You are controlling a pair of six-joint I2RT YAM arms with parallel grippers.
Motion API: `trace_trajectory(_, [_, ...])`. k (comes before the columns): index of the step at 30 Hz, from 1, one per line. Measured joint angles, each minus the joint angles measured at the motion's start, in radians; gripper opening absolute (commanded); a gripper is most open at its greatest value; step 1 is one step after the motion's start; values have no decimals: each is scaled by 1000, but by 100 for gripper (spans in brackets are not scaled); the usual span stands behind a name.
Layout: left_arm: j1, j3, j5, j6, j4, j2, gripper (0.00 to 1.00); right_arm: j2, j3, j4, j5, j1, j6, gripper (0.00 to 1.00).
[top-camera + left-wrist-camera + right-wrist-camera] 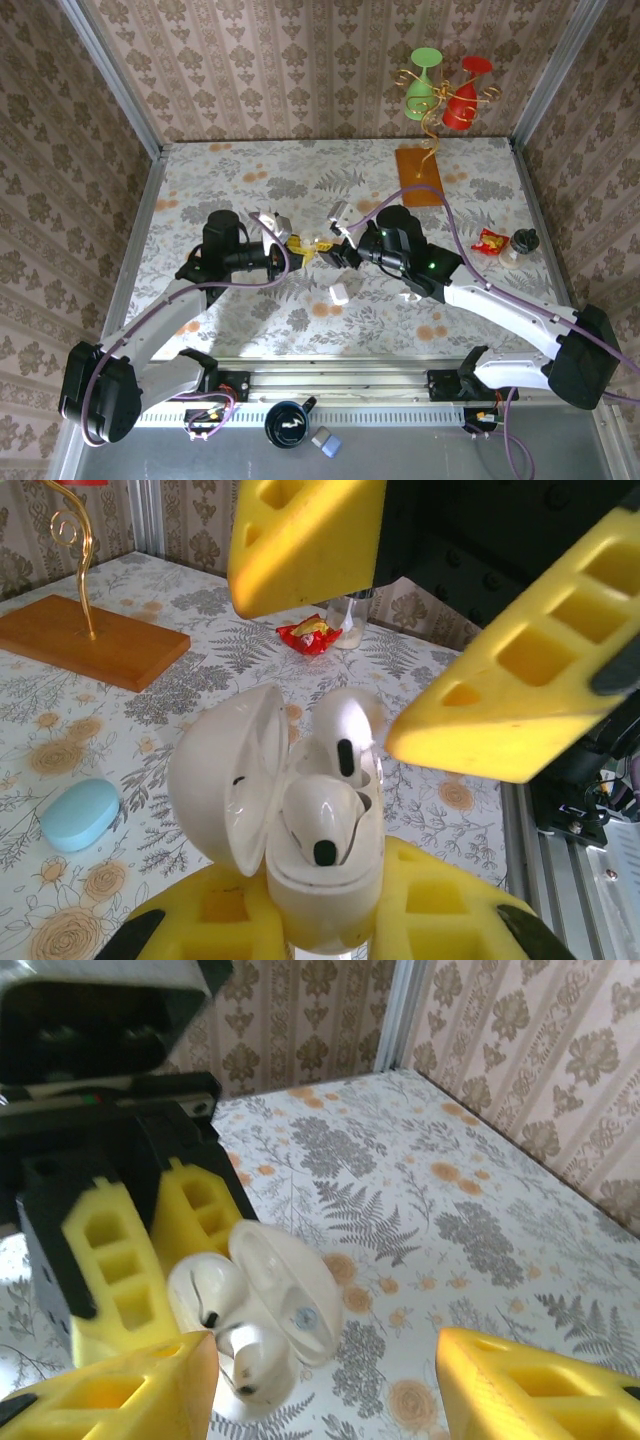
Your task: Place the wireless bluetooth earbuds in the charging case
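the left gripper clamps the open case. one earbud stands proud in it, upright, straight ahead of the right gripper, its fingers parted and empty.

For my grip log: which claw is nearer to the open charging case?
Left. The left claw holds the charging case by its base; the right claw stands open just short of it, grasping nothing.

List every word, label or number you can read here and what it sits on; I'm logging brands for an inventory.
No text can be read anywhere.
The red packet carries yellow print, too blurred to read.
The white case and the earbuds in it show no lettering.
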State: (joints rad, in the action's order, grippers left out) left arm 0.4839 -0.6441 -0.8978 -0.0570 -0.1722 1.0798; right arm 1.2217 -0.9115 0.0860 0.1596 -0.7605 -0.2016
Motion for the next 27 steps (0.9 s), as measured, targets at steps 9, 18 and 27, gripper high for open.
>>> trace_trajectory(9, [3, -2, 36, 18, 3, -10, 7, -16, 7, -8, -8, 17, 28, 61])
trace_trajectory(18, [61, -2, 137, -58, 55, -83, 0, -47, 3, -4, 34, 47, 164, 66])
trace_trajectory(27, [112, 55, 244, -224, -23, -89, 0, 34, -164, -130, 183, 102, 431, 64])
